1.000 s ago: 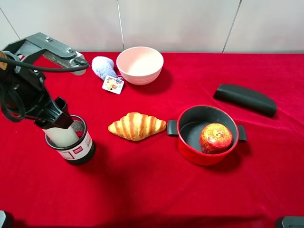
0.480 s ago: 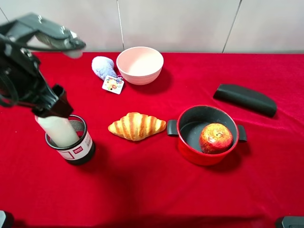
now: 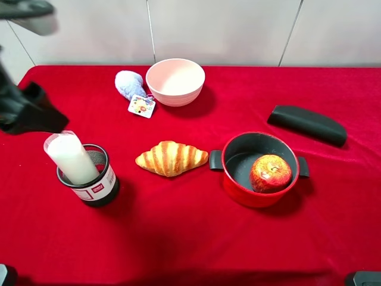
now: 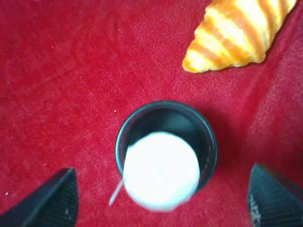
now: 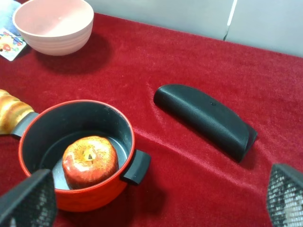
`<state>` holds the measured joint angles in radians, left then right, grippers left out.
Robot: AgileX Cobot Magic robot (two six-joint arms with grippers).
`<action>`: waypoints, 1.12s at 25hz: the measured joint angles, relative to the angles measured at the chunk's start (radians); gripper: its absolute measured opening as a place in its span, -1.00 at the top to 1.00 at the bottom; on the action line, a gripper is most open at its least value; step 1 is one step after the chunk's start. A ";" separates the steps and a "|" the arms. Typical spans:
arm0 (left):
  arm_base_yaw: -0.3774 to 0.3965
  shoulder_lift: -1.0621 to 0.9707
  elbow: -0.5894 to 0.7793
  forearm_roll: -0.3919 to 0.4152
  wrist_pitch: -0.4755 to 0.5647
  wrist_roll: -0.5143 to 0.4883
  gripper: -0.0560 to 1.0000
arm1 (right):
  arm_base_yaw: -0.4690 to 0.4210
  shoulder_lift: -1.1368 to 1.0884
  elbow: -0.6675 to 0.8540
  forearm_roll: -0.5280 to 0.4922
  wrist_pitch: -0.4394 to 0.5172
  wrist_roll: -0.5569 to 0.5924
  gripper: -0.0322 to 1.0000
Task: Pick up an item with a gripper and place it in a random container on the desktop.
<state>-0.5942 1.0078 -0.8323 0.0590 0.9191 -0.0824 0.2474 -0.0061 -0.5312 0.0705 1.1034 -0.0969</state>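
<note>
1. Candle (image 3: 70, 156) stands tilted inside the mesh cup (image 3: 95, 186), leaning on its rim.
2. Left gripper (image 4: 161, 198) spread wide, clear above it.
3. Advise a straight vertical retreat, avoiding the leaning top.
4. Right gripper (image 5: 156, 198) spread, empty.

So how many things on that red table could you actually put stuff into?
3. A black mesh cup at front left, holding a white candle; a pink bowl at the back; a red pot right of centre, with an apple inside. None seem hidden.
</note>
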 joint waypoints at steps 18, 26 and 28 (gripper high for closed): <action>0.000 -0.423 0.184 0.054 0.200 -0.126 -0.78 | 0.000 0.000 0.000 0.000 0.000 0.000 -0.41; 0.000 -0.576 0.303 0.052 0.212 -0.143 -0.87 | 0.000 0.000 0.000 0.000 0.000 0.000 -0.41; 0.000 -0.591 0.305 0.052 0.201 -0.132 -0.88 | 0.000 0.000 0.000 0.000 0.000 0.000 -0.41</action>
<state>-0.5942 0.4171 -0.5270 0.1107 1.1199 -0.2144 0.2474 -0.0061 -0.5312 0.0705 1.1034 -0.0969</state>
